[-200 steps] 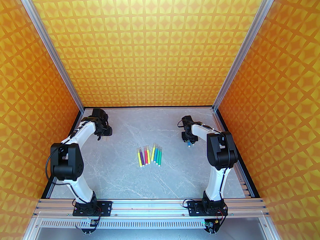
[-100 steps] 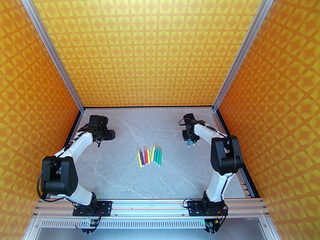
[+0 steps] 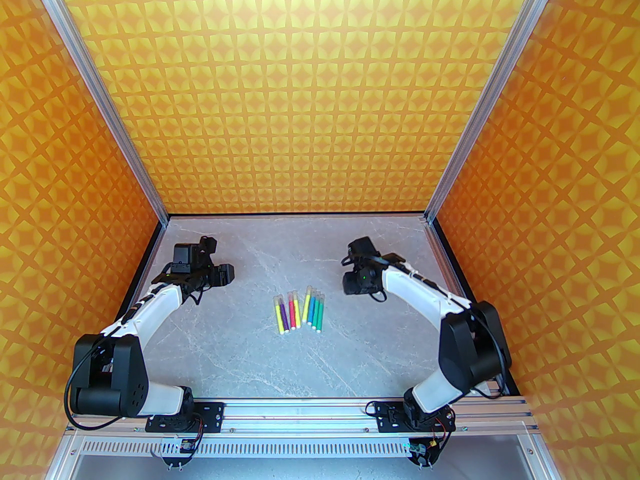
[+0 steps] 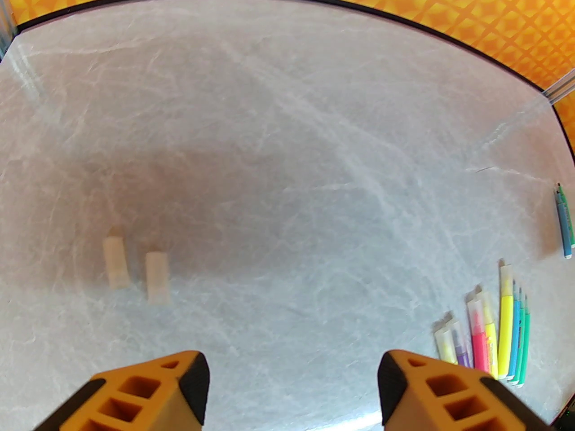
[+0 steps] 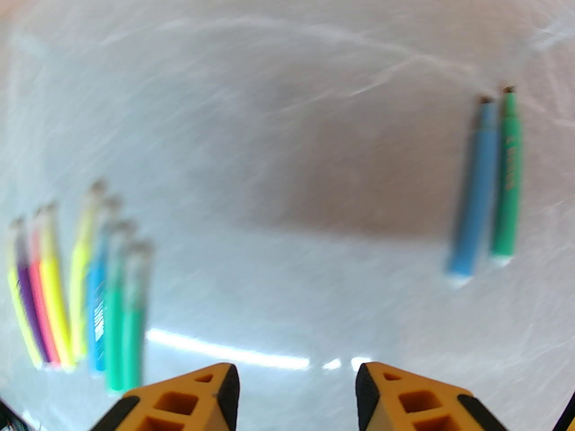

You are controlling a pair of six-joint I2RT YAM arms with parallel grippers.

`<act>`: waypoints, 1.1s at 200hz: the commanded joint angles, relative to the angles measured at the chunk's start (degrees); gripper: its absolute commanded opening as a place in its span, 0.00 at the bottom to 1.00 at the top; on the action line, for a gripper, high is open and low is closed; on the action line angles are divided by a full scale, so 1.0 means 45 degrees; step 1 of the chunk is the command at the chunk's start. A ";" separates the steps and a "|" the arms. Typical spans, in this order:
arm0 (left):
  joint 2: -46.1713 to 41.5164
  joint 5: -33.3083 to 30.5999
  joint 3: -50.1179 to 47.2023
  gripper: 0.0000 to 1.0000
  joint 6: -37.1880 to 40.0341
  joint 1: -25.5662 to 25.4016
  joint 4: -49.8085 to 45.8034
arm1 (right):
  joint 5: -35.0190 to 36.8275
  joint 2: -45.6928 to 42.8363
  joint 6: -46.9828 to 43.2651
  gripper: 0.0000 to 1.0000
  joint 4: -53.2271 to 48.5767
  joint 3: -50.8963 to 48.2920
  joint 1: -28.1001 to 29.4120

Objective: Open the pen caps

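- Being held spread apart above the table are the fingers of the left gripper; nothing is being pinched between them.
- Two loose caps are being left lying flat on the table ahead of these fingers and off to their left, side by side with a small gap between them, and are not being touched by either finger.
- A bunch of capped pens is being shown lying flat just ahead of the right-hand finger and a little to its right, caps pointing away from the fingers.
- The fingers of the right gripper are likewise being held spread, and nothing is being gripped between them.
- A blue pen and a green pen are being seen ahead of these fingers and well to their right, lying close side by side, uncapped, with bare dark tips pointing away from the fingers.
- The same bunch of capped pens is being seen, blurred, ahead of the right gripper's left-hand finger and off to its left.
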 commanded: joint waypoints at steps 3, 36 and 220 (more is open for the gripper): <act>-0.0241 0.0523 -0.0175 0.73 -0.0151 -0.0128 0.0998 | -0.0287 -0.0593 0.1179 0.50 -0.0168 -0.0549 0.0676; -0.0224 0.0581 -0.0265 0.76 -0.0177 -0.0152 0.1129 | -0.0311 -0.0647 0.2210 0.50 0.0134 -0.1115 0.1583; -0.1104 0.0523 -0.1210 0.90 0.0058 -0.0142 0.2017 | -0.0318 0.1814 0.4648 0.44 0.2067 -0.0986 0.3487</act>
